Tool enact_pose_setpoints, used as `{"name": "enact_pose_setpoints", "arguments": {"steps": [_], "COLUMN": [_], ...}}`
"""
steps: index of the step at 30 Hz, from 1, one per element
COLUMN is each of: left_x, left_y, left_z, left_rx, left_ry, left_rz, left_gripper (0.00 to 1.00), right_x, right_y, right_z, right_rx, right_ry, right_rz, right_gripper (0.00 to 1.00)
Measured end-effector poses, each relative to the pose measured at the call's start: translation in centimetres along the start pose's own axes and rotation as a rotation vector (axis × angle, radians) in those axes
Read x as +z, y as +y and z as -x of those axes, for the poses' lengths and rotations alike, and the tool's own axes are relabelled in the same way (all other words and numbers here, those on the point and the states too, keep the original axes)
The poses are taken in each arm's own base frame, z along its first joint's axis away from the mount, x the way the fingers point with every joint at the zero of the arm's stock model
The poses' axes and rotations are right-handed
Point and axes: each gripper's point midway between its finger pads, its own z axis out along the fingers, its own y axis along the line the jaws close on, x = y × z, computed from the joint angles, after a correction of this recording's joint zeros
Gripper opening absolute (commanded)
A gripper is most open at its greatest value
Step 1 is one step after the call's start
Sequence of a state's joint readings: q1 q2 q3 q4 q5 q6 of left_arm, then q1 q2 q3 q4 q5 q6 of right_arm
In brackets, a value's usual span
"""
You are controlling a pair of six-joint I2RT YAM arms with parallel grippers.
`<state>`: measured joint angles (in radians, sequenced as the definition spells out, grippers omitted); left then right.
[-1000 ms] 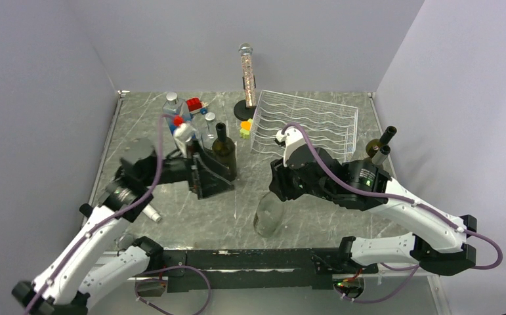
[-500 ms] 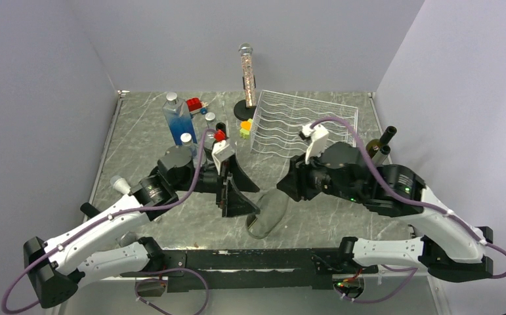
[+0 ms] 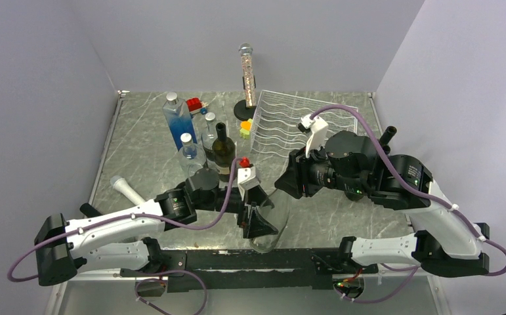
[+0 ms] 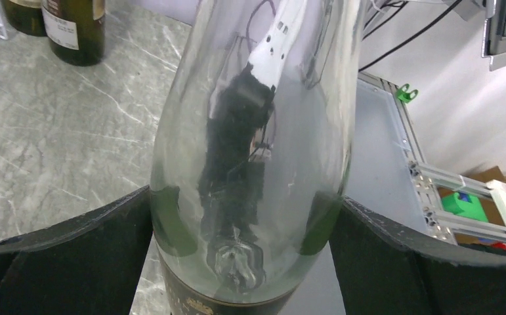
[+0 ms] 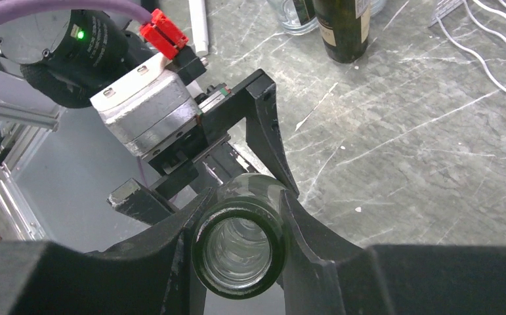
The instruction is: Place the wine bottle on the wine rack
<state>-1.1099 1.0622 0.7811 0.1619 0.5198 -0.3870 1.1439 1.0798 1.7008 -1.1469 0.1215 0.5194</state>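
The wine bottle (image 3: 271,222) is clear glass and leans near the table's front edge, neck up and to the right. My right gripper (image 3: 290,185) is shut on its neck; the right wrist view shows the open mouth (image 5: 240,248) clamped between the fingers (image 5: 316,243). My left gripper (image 3: 262,211) straddles the bottle's body with jaws spread wide. In the left wrist view the bottle (image 4: 256,118) fills the gap, and the fingertips (image 4: 115,223) are right at the glass. The white wire wine rack (image 3: 302,121) stands at the back right, with no bottles on it.
A dark wine bottle (image 3: 222,152), a blue bottle (image 3: 178,121) and small clear bottles (image 3: 189,152) stand left of centre. A glitter tube on a stand (image 3: 246,72) is just left of the rack. Two dark bottles (image 3: 382,146) stand at the right edge. A white object (image 3: 126,190) lies at the left.
My left gripper left the dark bottle and swung right and forward until its jaws were around the clear bottle. My right gripper lifted the neck, so the bottle is more upright.
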Motion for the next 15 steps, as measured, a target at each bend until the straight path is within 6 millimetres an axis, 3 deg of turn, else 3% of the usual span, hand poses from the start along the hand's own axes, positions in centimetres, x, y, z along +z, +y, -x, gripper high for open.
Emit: {"name": "enact_pose_setpoints", "arguments": {"steps": [8, 9, 14, 15], "left_x": [0.2, 0.2, 0.4, 0.4], "left_y": [0.3, 0.3, 0.2, 0.3], "left_z": [-1.2, -1.4, -1.2, -1.2], "left_rx": [0.041, 0.04, 0.065, 0.07], "left_ry": [-0.106, -0.114, -0.153, -0.153], "left_rz": [0.028, 0.028, 0.018, 0.02], "left_gripper": [0.99, 0.94, 0.33, 0.13], "right_x": [0.2, 0.2, 0.2, 0.2], "right_y": [0.4, 0.5, 0.6, 0.6], "right_z": [0.5, 0.7, 1.0, 1.0], "right_rx": [-0.003, -0.005, -0.012, -0.017], "right_ry": [-0.016, -0.021, -0.033, -0.034], "right_rz": [0.018, 0.023, 0.031, 0.031], "right_gripper": [0.0, 0.0, 0.0, 0.0]}}
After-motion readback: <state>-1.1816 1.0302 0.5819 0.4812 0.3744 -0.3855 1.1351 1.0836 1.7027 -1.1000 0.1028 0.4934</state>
